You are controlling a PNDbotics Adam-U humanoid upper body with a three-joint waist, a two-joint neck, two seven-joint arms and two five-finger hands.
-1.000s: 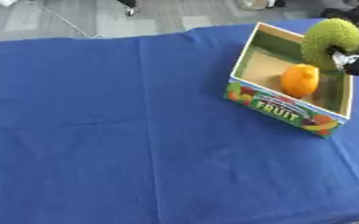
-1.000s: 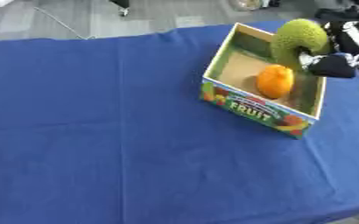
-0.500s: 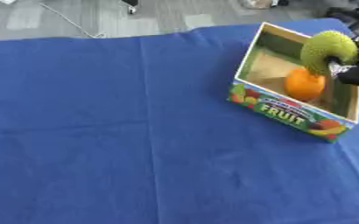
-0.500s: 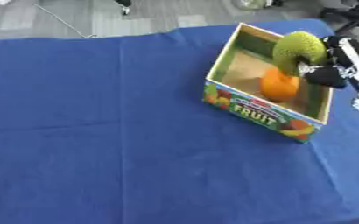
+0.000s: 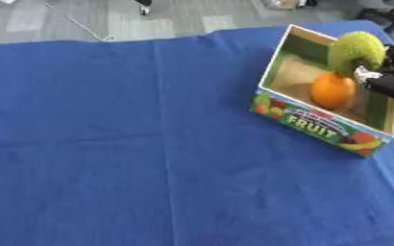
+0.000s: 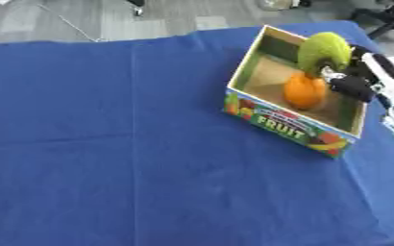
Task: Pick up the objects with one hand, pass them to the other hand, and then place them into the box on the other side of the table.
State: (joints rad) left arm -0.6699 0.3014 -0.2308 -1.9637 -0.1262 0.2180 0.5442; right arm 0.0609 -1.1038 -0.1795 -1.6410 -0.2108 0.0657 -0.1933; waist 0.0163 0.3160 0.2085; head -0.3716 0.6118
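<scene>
Box: fruit box [image 6: 289,126] is sitting on the blue table [image 5: 133,144].
Orange: orange [image 5: 331,90] is lying inside the box.
Right hand: right hand [image 6: 351,80] is curling round the green fruit [image 6: 322,50] above the box, touching the orange.

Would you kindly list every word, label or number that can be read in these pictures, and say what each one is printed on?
"FRUIT": in large pale letters on the near side panel of the box, among printed fruit pictures.
A smaller line of print above that word is too blurred to read.
No other text shows, neither on the blue tablecloth nor elsewhere.
</scene>
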